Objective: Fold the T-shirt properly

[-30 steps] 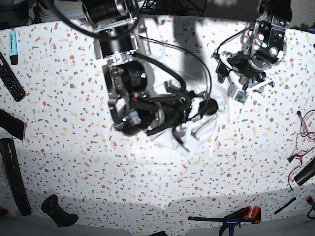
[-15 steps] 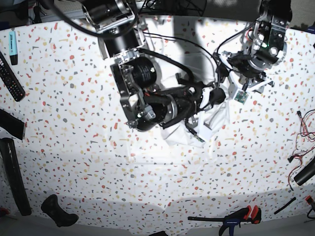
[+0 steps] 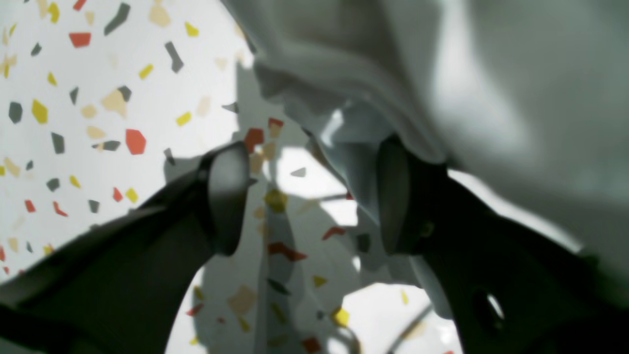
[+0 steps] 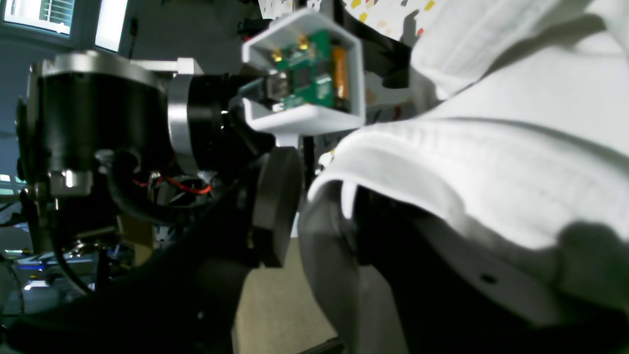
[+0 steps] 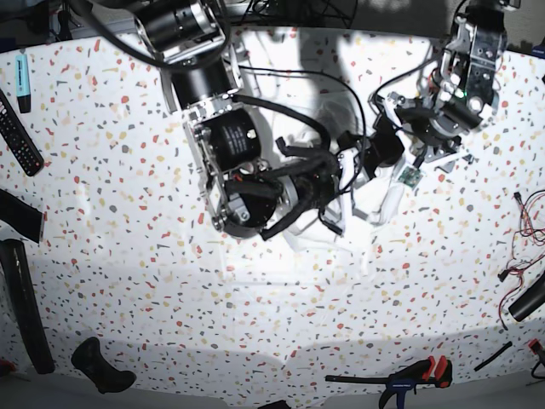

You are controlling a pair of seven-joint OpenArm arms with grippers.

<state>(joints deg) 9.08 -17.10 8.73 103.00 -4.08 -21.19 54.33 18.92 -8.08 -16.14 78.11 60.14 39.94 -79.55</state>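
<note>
"T-shirt [image 5: 375,194] is lying bunched on the speckled tabletop [image 5: 128,256], partly under the right arm [image 5: 230,162]. What are you worrying about?"

"Mostly that loose edge. It's looping through the gap of the right gripper [image 4: 319,209] and draping over one finger. The fingers are standing apart, so I'm not seeing a firm pinch."

"So it's risking a slip?"

"Yes, if the arm is lifting or pulling before the jaws are closing on the cloth. And if it's meaning to let go, that draped finger could be snagging the layer and dragging the fold askew."

"How is the left gripper [image 3: 314,196] doing?"

"It's standing wide open, with bare tabletop showing through most of the gap. Cloth is hanging beside and behind one fingertip, but nothing is being gripped."

"Then closing there could be missing?"

"Or catching only a thin strip, because the edge is running off to one side. I'd be wanting it centred first, or the fold is probably coming out crooked."

"Anything farther out?"

"The left arm's camera housing [image 4: 304,120] is sitting just beside the raised cloth. With both arms working this near each other, a sideways swing could be bumping it or hooking the fabric."
</note>
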